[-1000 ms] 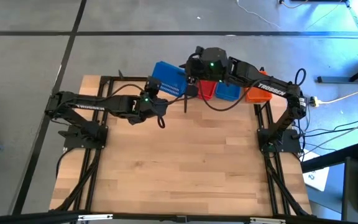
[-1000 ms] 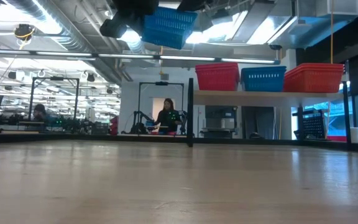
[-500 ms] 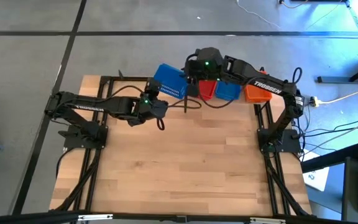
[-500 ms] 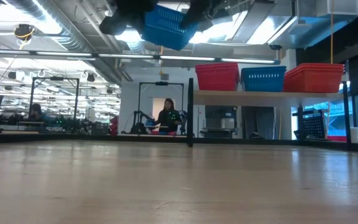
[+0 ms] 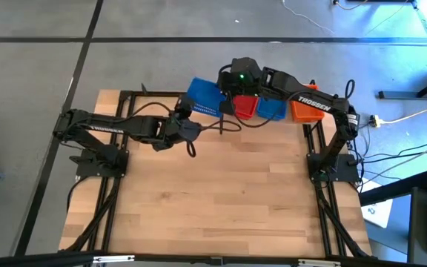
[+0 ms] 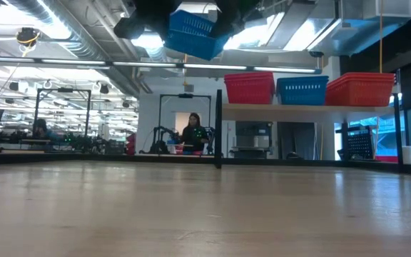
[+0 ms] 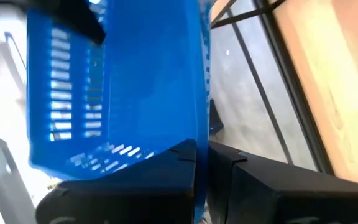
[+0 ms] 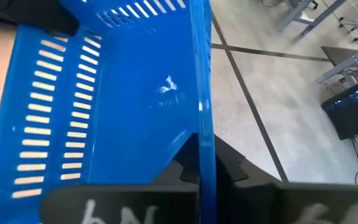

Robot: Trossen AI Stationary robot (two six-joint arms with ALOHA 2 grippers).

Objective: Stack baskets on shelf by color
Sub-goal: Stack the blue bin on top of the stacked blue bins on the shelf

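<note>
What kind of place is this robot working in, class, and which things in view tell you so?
Probably a robotics lab or open workshop: exposed ceiling ducts, rows of other workbenches with a person in the background, and cables trailing over a bare concrete floor beside the table.

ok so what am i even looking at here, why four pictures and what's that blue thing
It is one moment seen by four cameras. The top-down picture shows a wooden table with two dark robot arms. The level picture looks across the tabletop. The other two come from cameras on each arm's wrist.

The blue thing is a plastic basket, held up in the air. Both arms grip it: the left hand and the right hand are each closed over a wall of it.

Behind, on a pale shelf, stand a red basket, a blue basket and an orange basket.
</note>
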